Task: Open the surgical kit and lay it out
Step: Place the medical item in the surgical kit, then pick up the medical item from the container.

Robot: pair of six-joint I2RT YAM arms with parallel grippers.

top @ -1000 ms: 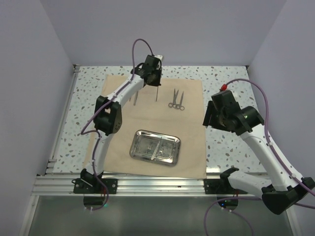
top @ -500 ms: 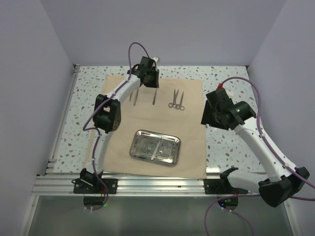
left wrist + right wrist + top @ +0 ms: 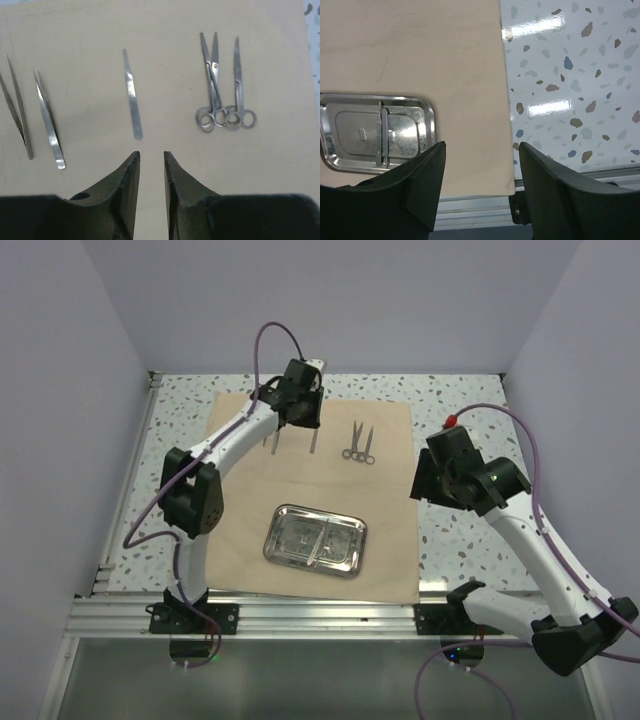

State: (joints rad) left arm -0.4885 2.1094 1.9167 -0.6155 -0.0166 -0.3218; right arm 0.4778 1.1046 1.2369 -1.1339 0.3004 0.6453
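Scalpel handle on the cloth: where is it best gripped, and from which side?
Probably the ribbed middle of the scalpel handle, coming straight down with the jaws across its narrow width: it lies flat on the cloth, with bare cloth on both sides.

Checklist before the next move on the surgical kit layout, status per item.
1. Left gripper empty: ok, jaws slightly apart, nothing between.
2. Flat ridged steel handle lying free on beige cloth wrap: ok.
3. Two steel tweezers apart from each other: ok.
4. Two small steel scissors separated: not ok, ring handles touch.
5. Shiny rectangular steel tray emptied: not ok, one thin metal instrument lies inside.
6. Right gripper open, empty: ok.
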